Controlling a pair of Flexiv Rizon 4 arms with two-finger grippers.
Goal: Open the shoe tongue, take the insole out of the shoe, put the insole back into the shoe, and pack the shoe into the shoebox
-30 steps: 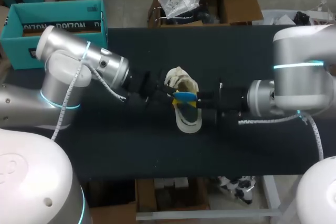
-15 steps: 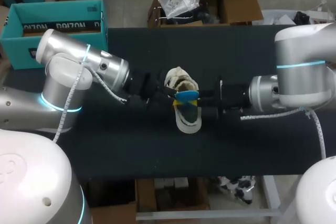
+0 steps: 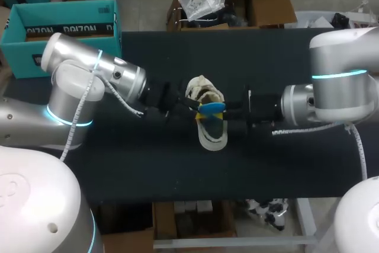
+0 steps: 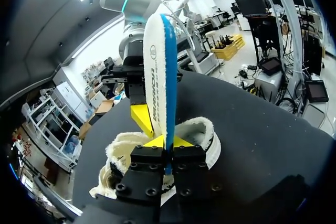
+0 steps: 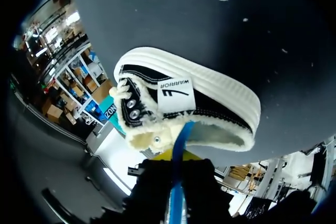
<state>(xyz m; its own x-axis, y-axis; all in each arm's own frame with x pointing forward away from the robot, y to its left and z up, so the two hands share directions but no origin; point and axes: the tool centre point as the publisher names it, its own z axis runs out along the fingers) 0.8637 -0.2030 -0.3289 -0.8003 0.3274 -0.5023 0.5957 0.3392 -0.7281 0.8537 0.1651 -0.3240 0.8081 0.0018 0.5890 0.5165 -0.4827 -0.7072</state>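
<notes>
A black shoe [image 3: 212, 138] with a white sole and fleece lining lies in the middle of the dark table. Just above its opening hangs the insole [image 3: 211, 108], white with a blue underside. My left gripper [image 3: 190, 106] is shut on one end of it, coming from the left. From the right, my right gripper [image 3: 226, 112] is shut on the same end. In the left wrist view the insole [image 4: 159, 61] stands on edge between my left gripper's tips [image 4: 165, 143], over the shoe [image 4: 198, 129]. The right wrist view has the insole [image 5: 181, 139] ahead of the right gripper [image 5: 175, 157], above the shoe [image 5: 210, 98].
The open teal shoebox [image 3: 65, 28] stands at the table's far left corner, behind my left arm. Bare dark table [image 3: 177, 170] surrounds the shoe on the near side and far side.
A second ago the insole and my right gripper shifted slightly to the right. Over the last half second nothing has visibly moved.
</notes>
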